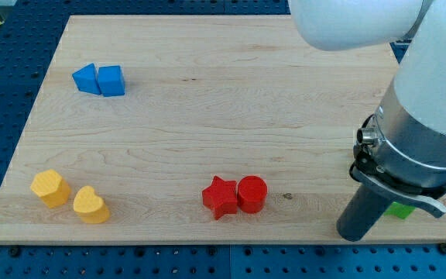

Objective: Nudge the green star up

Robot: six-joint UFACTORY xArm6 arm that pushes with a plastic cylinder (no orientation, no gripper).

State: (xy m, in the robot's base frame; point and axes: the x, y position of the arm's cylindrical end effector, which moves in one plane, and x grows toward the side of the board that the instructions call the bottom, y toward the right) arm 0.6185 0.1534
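My arm fills the view's right side. My tip (355,235) rests near the board's bottom edge at the view's lower right. Only a small green sliver (399,208) shows just right of the rod, under the arm; I cannot tell which green block it belongs to. The green star and the green cylinder are otherwise hidden behind the arm.
A red star (221,197) and a red cylinder (252,194) touch at the bottom centre, left of my tip. Two yellow blocks (50,187) (90,205) sit at the bottom left. Two blue blocks (86,78) (111,80) sit at the top left. The wooden board (207,116) ends just below my tip.
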